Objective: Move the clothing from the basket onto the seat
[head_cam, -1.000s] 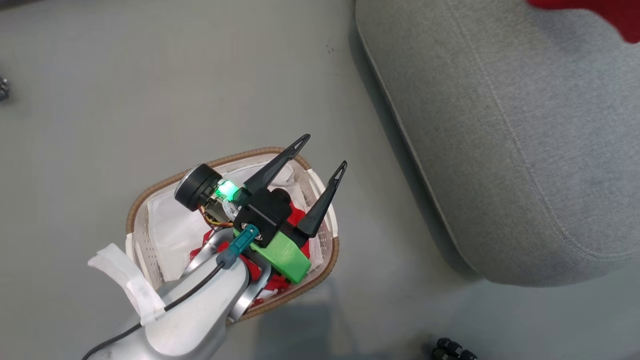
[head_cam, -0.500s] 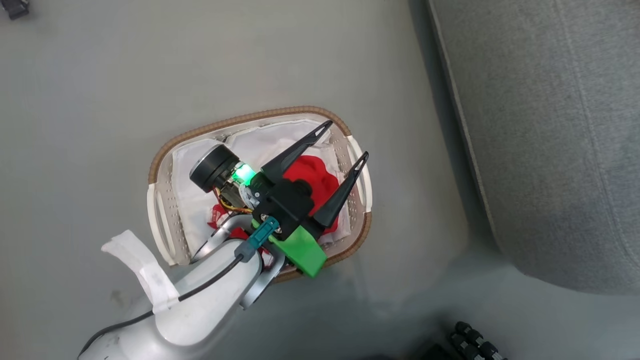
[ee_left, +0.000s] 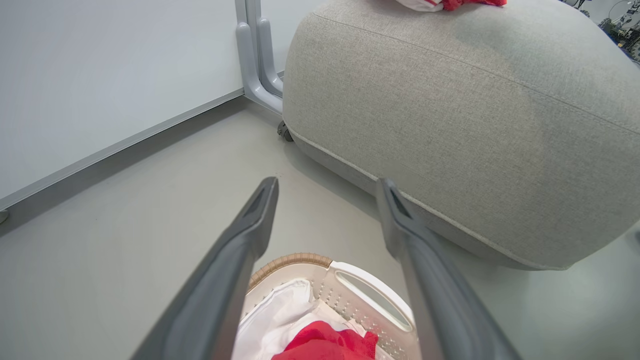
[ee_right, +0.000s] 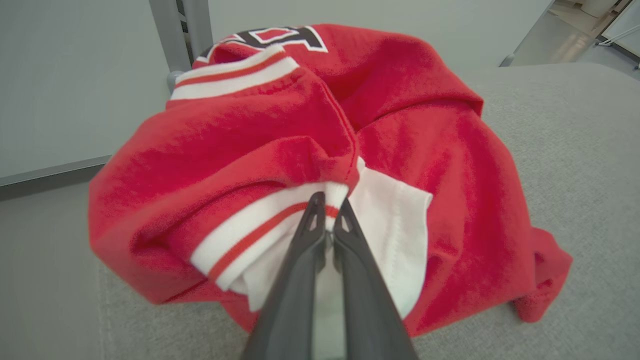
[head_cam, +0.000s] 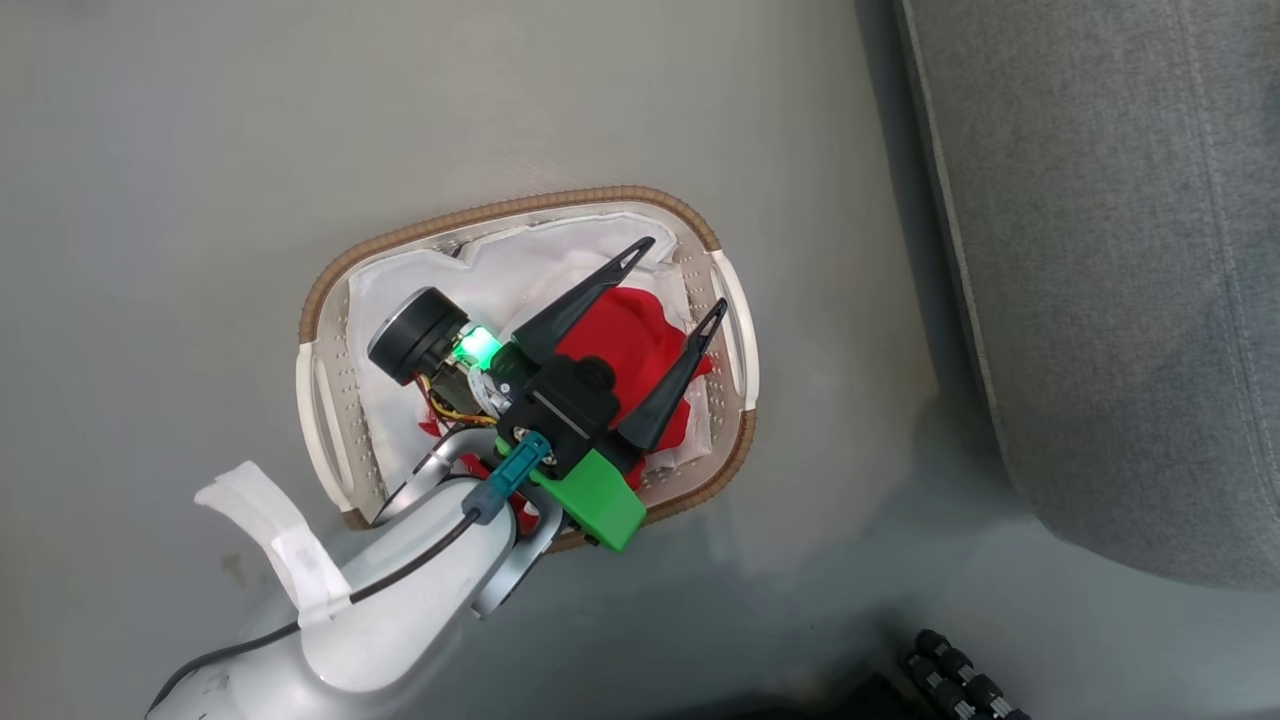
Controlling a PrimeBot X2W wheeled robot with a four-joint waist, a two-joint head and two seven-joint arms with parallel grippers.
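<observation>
Hovering our left claw (head_cam: 682, 272) over the basket (head_cam: 520, 205) on the floor (head_cam: 200, 150), fingers spread wide, nothing held. Red garment (head_cam: 630, 320) and white cloth (head_cam: 520, 270) lie inside the basket. Seat (head_cam: 1100, 250) stands near it. Our right claw (ee_right: 329, 200) is clenched on the striped hem of a red jersey (ee_right: 410, 130) bunched on the seat.

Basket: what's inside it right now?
A red garment lies on crumpled white fabric inside the basket. The open left hand and its forearm hang over the near part, so whatever lies beneath them, or under the red garment, cannot be seen.
</observation>
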